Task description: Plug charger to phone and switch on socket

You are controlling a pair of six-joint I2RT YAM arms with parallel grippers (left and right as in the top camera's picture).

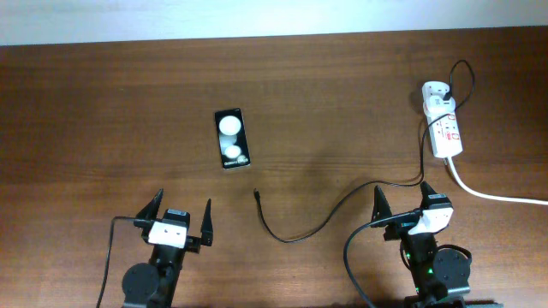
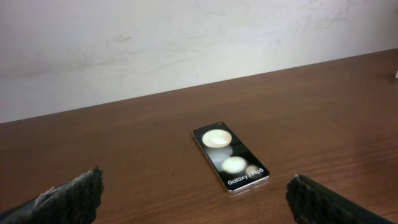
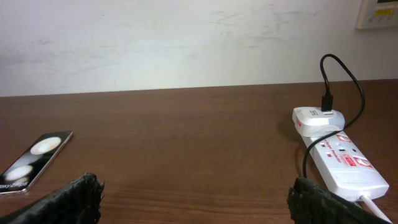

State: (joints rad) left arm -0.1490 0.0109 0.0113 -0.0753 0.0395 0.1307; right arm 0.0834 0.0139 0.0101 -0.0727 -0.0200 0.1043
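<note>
Left jaws: spread wide, holding nothing, well above the near edge of the worktop (image 1: 103, 103). Bare wood lies between and ahead of them.
Right jaws: spread wide, empty, at the near right edge. The charger cable (image 1: 342, 205) passes just in front of them.
Phone (image 1: 231, 139): one, flat and face up, ahead of the left jaws and slightly right of them. It is touched by nothing and has open wood on all four sides.
Charger cable: one, thin and black. Its plug tip (image 1: 256, 194) lies loose on the wood, near the phone's near end but apart from it. From there the cable dips toward the front, rises rightward, then loops into the adapter (image 1: 435, 92).
Power strip (image 1: 445, 128): one, white with red marks, far right and ahead of the right jaws. The adapter sits at its far end, and a thick white cord (image 1: 497, 195) runs off the right edge.
Surface: dark brown wood grain, meeting a plain pale wall (image 2: 186, 43) along its far edge.
Arms: two.
</note>
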